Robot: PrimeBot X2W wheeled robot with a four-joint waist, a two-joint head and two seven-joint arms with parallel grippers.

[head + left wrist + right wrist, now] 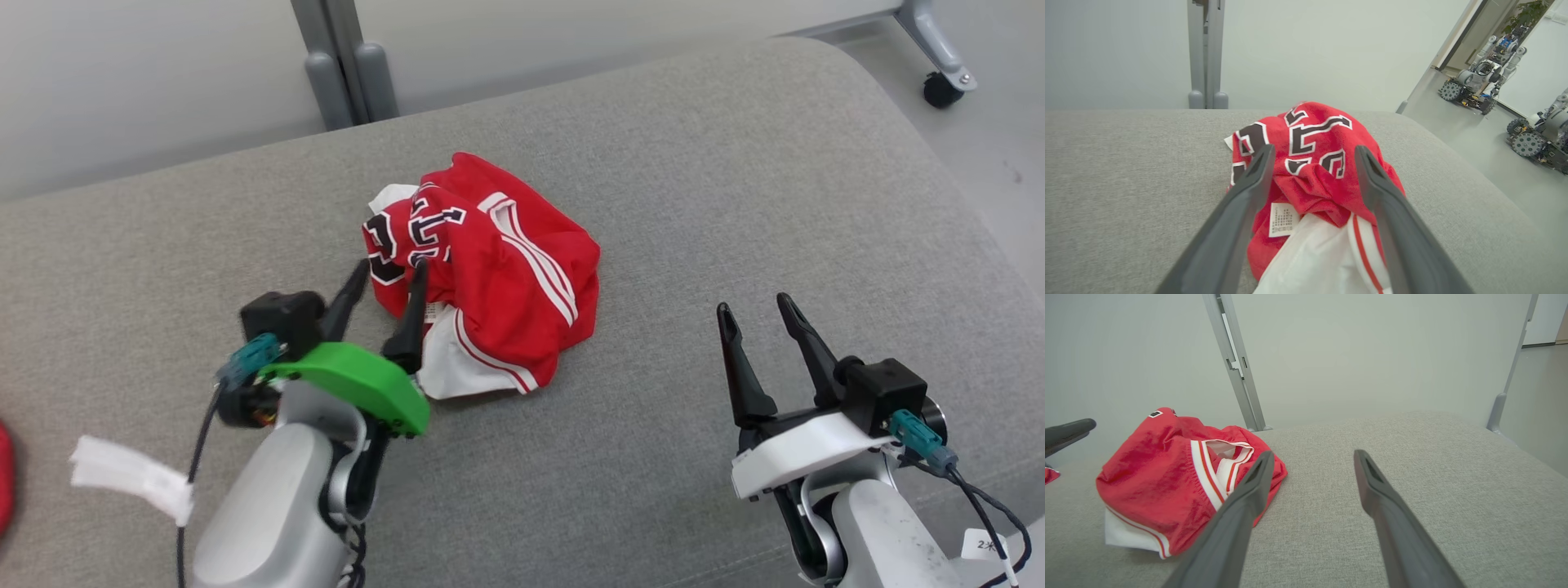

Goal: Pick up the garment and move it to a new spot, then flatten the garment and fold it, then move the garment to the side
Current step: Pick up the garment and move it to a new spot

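Soft, even light filled all three views brightly, leaving just a faint shadow under the garment. In the head view the left gripper looked slightly motion-smeared, and the wrist views bowed straight lines toward their edges.

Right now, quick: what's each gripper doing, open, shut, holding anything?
Left gripper: open, fingers astride the red jersey, not clamping it.
Right gripper: open, empty, clear of the jersey.
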